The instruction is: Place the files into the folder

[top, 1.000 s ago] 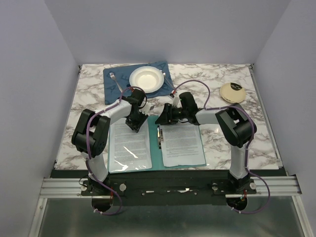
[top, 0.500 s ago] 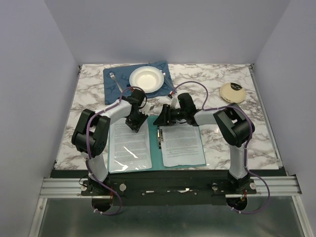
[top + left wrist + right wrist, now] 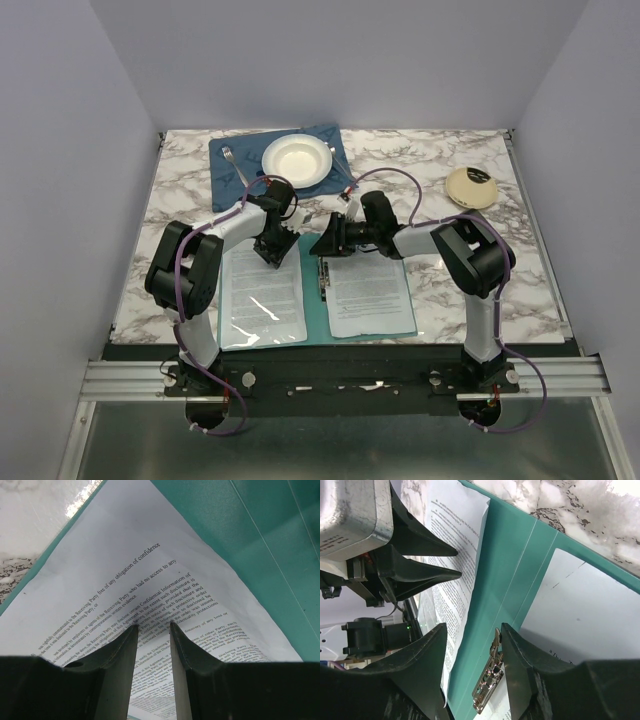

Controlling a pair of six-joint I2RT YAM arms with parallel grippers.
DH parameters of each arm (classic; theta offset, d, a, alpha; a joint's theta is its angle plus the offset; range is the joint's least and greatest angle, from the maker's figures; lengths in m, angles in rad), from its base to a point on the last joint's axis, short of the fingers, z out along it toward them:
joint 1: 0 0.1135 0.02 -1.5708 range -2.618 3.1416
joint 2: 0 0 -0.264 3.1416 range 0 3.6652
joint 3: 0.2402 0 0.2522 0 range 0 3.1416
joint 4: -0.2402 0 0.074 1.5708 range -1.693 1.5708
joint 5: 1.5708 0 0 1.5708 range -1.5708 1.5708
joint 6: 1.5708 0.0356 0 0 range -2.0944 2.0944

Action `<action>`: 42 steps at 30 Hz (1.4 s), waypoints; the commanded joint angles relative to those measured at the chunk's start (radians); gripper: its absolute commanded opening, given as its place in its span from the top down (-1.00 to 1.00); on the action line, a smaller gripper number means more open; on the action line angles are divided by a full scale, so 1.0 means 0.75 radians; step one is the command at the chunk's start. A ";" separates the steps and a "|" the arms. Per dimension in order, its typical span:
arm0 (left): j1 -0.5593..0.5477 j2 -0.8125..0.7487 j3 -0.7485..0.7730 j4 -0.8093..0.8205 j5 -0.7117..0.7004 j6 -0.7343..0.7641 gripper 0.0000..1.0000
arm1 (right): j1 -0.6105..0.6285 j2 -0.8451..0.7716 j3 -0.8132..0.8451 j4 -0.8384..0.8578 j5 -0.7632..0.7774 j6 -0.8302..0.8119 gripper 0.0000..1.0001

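Hovering over the folder (image 3: 260,530), our left gripper (image 3: 153,626) stands narrowly parted above the files (image 3: 125,580) on its left leaf, our right gripper (image 3: 474,626) parted by its spine clip (image 3: 487,687); we judge a careless push could crumple or drag sheets out. Beyond the folder: marble table (image 3: 440,150), placemat (image 3: 328,142), plate (image 3: 268,158), plain walls (image 3: 330,60).

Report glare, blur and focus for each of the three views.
Top external: evenly lit and sharp, with white glare streaks on the glossy left half of the folder. Left wrist: print on the files is crisp, while the left gripper is dark and soft-focused. Right wrist: the marble table is blown out at top right, and the right gripper is dark and featureless.
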 commanded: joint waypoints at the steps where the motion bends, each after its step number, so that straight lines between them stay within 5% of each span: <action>1: 0.008 0.000 -0.002 -0.014 -0.068 0.021 0.17 | 0.013 -0.005 -0.024 0.083 -0.039 0.024 -0.11; 42: 0.008 -0.039 0.029 -0.028 -0.137 0.015 0.17 | 0.128 -0.261 -0.288 0.242 -0.092 0.106 0.01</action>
